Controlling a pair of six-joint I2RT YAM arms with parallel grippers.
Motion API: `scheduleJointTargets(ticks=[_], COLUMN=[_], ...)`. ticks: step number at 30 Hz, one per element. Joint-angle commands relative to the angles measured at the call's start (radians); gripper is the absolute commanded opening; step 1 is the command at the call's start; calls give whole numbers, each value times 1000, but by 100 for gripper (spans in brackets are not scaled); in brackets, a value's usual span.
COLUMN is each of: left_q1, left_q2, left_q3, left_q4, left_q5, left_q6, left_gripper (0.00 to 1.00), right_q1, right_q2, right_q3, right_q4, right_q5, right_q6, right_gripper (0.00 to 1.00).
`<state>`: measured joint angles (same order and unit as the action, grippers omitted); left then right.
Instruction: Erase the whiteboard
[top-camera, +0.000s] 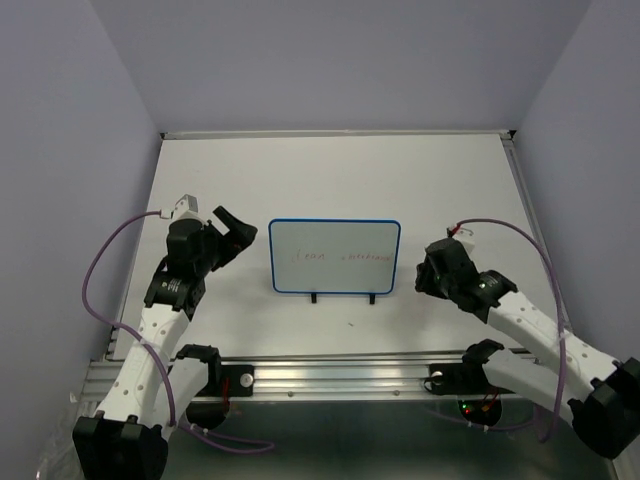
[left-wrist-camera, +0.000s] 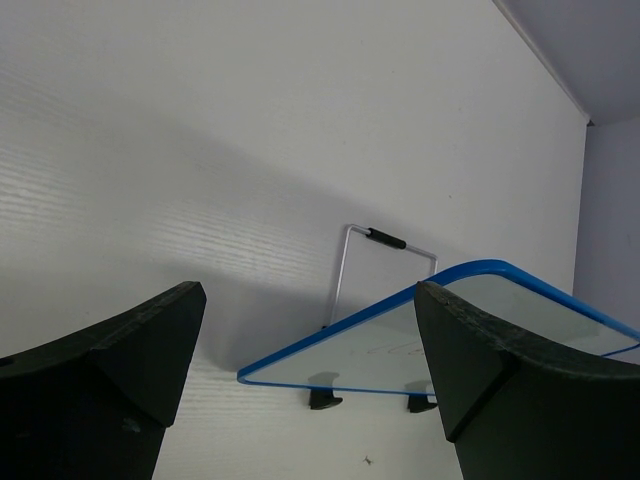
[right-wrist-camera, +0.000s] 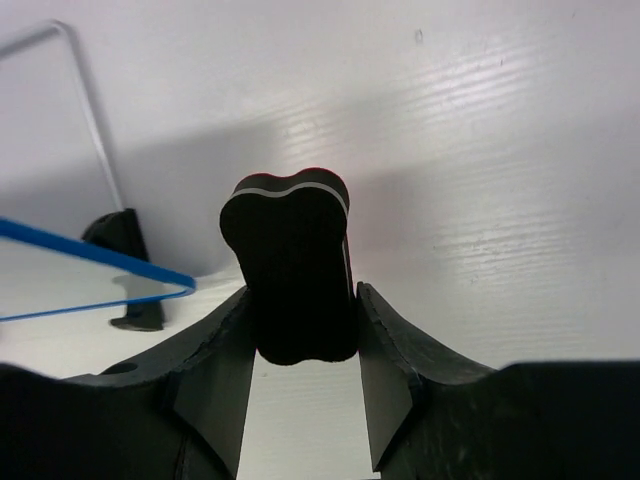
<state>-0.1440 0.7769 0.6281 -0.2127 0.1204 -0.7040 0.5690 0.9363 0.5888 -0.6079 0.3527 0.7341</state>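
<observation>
The whiteboard (top-camera: 334, 256) stands upright at the centre of the overhead view on the white table (top-camera: 330, 170), its thin blue rounded frame resting on 2 small black feet (left-wrist-camera: 322, 400). 2 faint clusters of red handwriting (top-camera: 345, 257) run across the middle of its face, too small and pale to read with any certainty, and no brand or label shows anywhere. In the left wrist view a bent wire stand (left-wrist-camera: 375, 240) with a short black sleeve shows behind the board. The left gripper (top-camera: 235, 228) sits just left of the board in the overhead view, its fingers spread wide with nothing between them. The right gripper (right-wrist-camera: 302, 300), at centre right of the overhead view beside the board's right edge, pinches a black eraser block (right-wrist-camera: 290, 270) with a waisted outline, a thin white line and a red edge along its top. The eraser stands apart from the board's blue corner at the left of the right wrist view.
</observation>
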Motion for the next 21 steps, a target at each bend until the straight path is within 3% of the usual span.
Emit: scheduleJointTargets(ticks=[1, 3, 7, 11, 14, 19, 21], left_q1=[-2, -3, -3, -3, -3, -3, -3], left_q2=[-5, -1, 19, 19, 27, 33, 38], left_q3=[-22, -18, 2, 5, 10, 10, 9], left_q4=[49, 55, 50, 49, 49, 58, 64], left_q5=[15, 25, 35, 36, 42, 47, 56], left_q6=[-17, -12, -5, -6, -8, -2, 0], left_gripper=[99, 99, 99, 99, 99, 99, 99], right_q1=[2, 2, 2, 130, 372, 603, 666], right_q2=[-120, -183, -177, -88, -9, 247, 373], right_q3=[75, 91, 160, 200, 235, 322, 341], right_q4=[40, 89, 178, 259, 273, 289, 336], right_q5=[14, -39, -214, -244, -36, 282, 402], right_q6=[-117, -265, -390, -487, -564, -634, -654], right_gripper=[20, 20, 20, 22, 19, 19, 7])
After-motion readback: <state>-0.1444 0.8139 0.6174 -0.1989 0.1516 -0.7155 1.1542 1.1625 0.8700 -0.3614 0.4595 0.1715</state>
